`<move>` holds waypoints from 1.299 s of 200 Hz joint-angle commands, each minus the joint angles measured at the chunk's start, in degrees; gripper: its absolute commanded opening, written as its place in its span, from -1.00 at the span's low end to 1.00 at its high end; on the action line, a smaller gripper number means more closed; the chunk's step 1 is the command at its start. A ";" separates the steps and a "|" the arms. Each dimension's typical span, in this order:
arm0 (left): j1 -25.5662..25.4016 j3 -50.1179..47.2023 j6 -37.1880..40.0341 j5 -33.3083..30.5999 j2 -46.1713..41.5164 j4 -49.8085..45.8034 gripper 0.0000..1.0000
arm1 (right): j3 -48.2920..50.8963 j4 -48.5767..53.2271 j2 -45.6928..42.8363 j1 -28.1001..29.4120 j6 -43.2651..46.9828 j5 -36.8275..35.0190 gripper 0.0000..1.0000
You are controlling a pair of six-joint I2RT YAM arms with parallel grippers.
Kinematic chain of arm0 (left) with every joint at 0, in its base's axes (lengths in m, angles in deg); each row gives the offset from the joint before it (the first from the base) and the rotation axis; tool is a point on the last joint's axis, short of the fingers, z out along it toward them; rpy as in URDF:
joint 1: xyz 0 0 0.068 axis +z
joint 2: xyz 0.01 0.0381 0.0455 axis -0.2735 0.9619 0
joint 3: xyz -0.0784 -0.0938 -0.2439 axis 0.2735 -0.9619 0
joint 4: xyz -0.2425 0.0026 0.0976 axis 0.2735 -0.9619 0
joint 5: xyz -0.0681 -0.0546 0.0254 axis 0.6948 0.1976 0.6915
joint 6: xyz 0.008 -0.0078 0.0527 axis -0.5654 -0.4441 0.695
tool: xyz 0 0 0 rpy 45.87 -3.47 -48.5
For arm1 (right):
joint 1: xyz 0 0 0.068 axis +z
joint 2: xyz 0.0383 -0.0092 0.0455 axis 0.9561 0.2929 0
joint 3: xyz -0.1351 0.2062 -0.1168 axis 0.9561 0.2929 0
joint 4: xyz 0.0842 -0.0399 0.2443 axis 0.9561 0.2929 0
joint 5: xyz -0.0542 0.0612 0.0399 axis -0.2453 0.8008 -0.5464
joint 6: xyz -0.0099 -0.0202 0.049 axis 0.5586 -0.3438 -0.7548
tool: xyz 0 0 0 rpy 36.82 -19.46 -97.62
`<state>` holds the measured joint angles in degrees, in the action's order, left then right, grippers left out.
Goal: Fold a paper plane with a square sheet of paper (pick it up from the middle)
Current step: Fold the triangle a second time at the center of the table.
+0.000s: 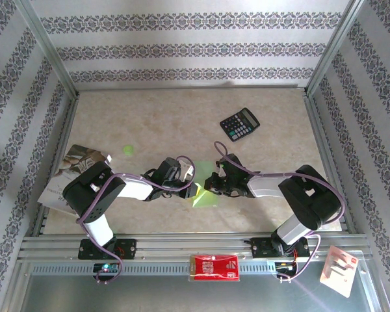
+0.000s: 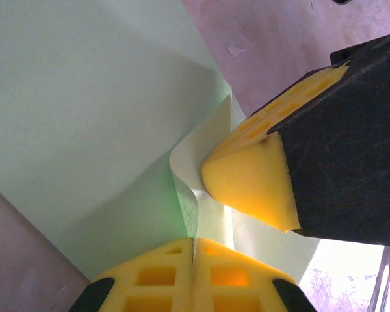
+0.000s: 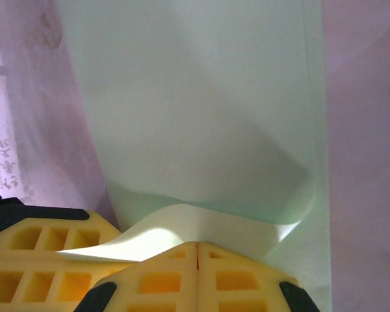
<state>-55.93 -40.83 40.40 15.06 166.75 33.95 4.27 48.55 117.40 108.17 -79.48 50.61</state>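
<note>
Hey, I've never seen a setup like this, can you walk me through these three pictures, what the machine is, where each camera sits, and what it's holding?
These are two robot arms bolted side by side at the near edge of a table. The overhead picture looks down from above and behind them. The other two come from a small camera on each wrist, so the yellow padded fingers fill the foreground.

The left gripper and right gripper meet in the middle, both with jaws shut, but only the left one holding the square sheet of paper, light green and already bent, curling beside the pads in the close-ups.

Also on the table: a black calculator farther back, a tiny green dot, and a booklet at the left edge. A red-and-white packet lies on the metal rail in front.
</note>
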 commanded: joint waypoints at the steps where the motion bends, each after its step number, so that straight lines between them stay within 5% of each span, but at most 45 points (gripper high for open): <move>1: 0.50 -1.68 2.32 -5.87 1.42 -9.52 -1.00 | -0.12 0.68 2.03 -0.48 1.33 -0.16 -1.00; 59: 0.46 -1.38 2.07 -7.16 -0.57 -10.48 -1.00 | 1.72 1.89 1.29 -0.16 1.13 -1.29 -1.00; 157: -0.01 -2.03 -1.31 -9.80 -12.45 -14.71 -0.42 | 0.68 1.98 2.47 0.78 1.38 -1.00 -1.00; 201: -6.00 -4.60 -8.76 -9.05 -19.41 -11.22 -0.66 | 0.56 2.19 2.82 0.78 1.45 -1.16 -1.00; 260: -9.87 -1.77 -9.73 -6.82 -11.86 -10.43 -0.86 | 0.20 2.42 3.04 0.78 1.57 -1.29 -1.00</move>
<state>-65.15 -44.04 31.68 7.56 152.39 22.59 4.49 47.31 117.99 108.39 -79.45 51.37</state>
